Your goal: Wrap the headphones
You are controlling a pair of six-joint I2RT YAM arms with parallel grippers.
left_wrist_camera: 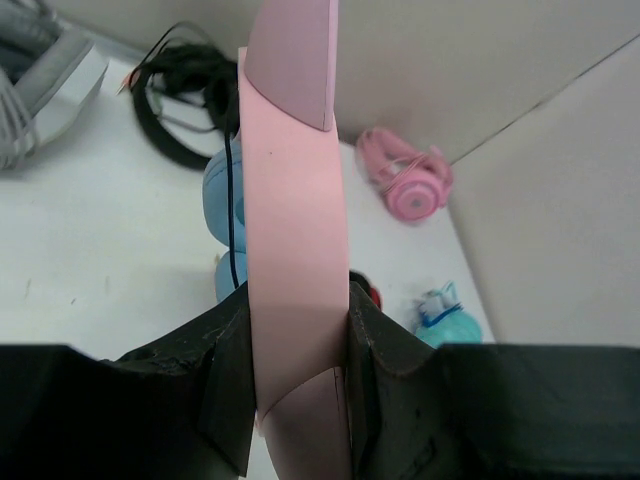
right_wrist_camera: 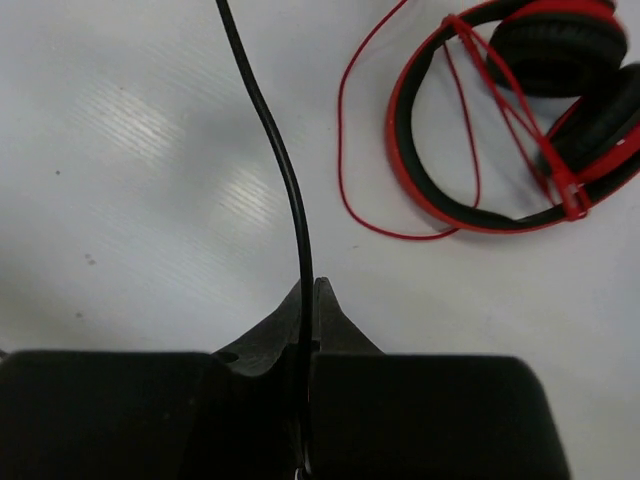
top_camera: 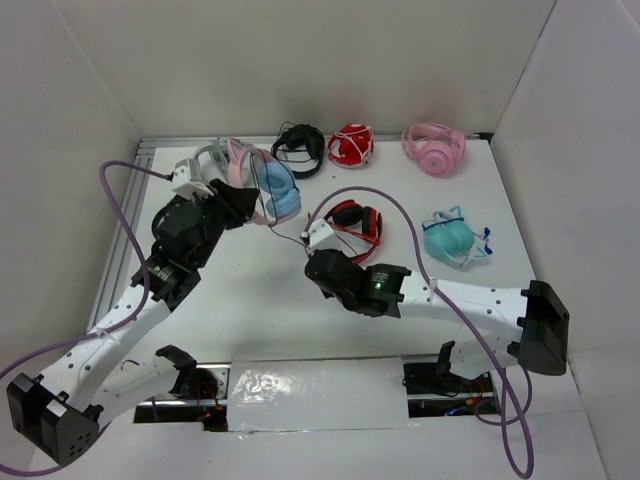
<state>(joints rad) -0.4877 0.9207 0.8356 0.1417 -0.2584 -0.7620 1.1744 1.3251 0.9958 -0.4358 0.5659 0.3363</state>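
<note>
Closest to the lens on your right wrist, the right gripper [right_wrist_camera: 308, 300] has its jaws pressed together on the thin black cable [right_wrist_camera: 275, 150], which runs up and away over the white table [right_wrist_camera: 130, 200]. Your left gripper [left_wrist_camera: 298, 340] is clamped across the pink headband [left_wrist_camera: 295, 250] of the cat-ear headphones [top_camera: 265, 185], one finger against each edge. They are at the back left of the table, with the light blue ear cups [left_wrist_camera: 222, 185] on the far side of the band. Whether the cups touch the surface, you cannot tell. From here the cable is your weak point, in my judgement. It is thin and smooth, so a quick pull could slide it through the fingers, and a hard pull could strain it where it enters the cup. The band is held only at its edges and could twist or pop free if the cable drags sideways. Watch the red-and-black headphones [right_wrist_camera: 555, 45] too. Their loose red cable [right_wrist_camera: 345, 150] lies just beside your right fingers and could snag on a sweep.
</note>
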